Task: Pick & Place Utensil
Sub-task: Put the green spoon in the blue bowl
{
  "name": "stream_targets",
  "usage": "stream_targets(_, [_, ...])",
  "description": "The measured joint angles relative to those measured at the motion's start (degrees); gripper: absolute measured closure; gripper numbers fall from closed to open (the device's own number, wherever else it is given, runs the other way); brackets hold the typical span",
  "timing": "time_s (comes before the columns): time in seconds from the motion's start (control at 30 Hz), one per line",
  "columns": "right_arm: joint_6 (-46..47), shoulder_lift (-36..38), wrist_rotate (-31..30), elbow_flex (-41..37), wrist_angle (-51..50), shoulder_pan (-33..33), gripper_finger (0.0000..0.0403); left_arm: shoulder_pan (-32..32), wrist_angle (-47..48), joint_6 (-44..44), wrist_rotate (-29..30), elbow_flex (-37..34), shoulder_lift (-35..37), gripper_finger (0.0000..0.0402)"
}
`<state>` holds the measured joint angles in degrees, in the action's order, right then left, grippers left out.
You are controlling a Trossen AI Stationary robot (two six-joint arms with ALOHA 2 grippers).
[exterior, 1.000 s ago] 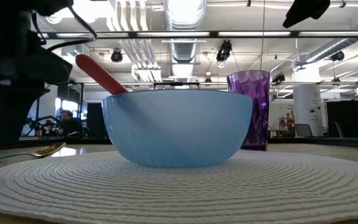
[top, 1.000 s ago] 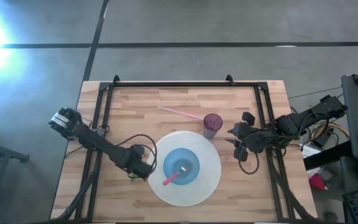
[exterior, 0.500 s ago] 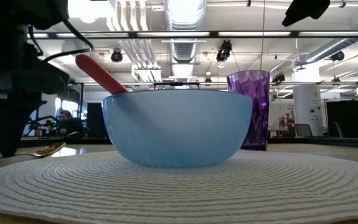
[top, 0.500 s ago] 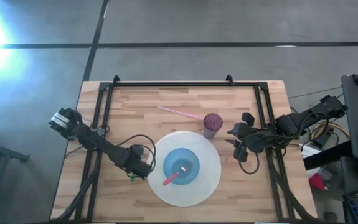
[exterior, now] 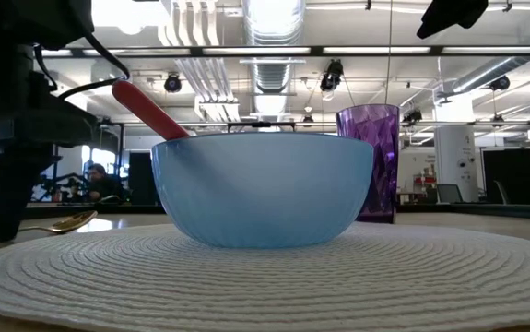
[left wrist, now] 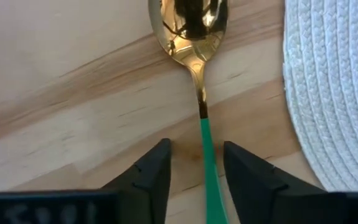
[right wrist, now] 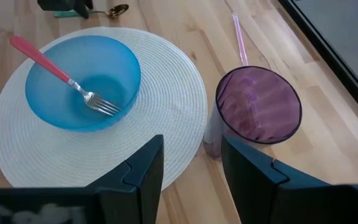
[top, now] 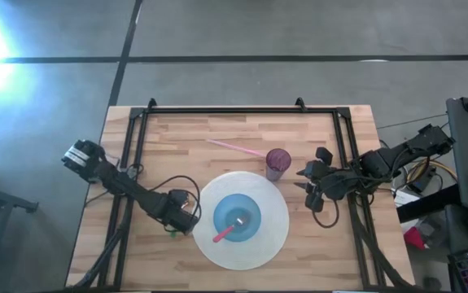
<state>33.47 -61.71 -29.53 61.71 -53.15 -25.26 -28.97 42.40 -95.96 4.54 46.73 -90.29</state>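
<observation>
A spoon with a gold bowl [left wrist: 191, 25] and a green handle [left wrist: 207, 155] lies flat on the wooden table, just left of the white woven placemat [top: 274, 240]. My left gripper [left wrist: 196, 147] is low over it and open, one finger on either side of the handle, with a gap on both sides. In the high view it [top: 182, 220] is at the placemat's left edge. A red-handled fork [right wrist: 48, 62] leans in the blue bowl [top: 238, 218] on the placemat. My right gripper [right wrist: 191, 140] is open and empty, right of the placemat [top: 305, 181].
A purple cup [top: 278, 161] stands at the placemat's far right edge, and a pink straw [top: 235, 147] lies on the table beyond it. Black frame rails [top: 132, 163] run along the table's left, right and far sides.
My left gripper has come down toward the spoon beside the placemat. The spoon, bowl, fork and cup have stayed where they were.
</observation>
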Motion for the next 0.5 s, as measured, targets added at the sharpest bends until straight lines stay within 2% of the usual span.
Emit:
stream_targets(0.3, [-0.02,0.00,-0.01,0.00,0.11,0.00,0.0241,-0.09,0.65,1.38,-0.02,-0.14,-0.10,0.0354])
stream_targets(0.5, [-0.02,0.00,-0.01,0.00,0.11,0.00,0.0246,-0.17,1.22,2.72,-0.17,-0.12,-0.17,0.0395])
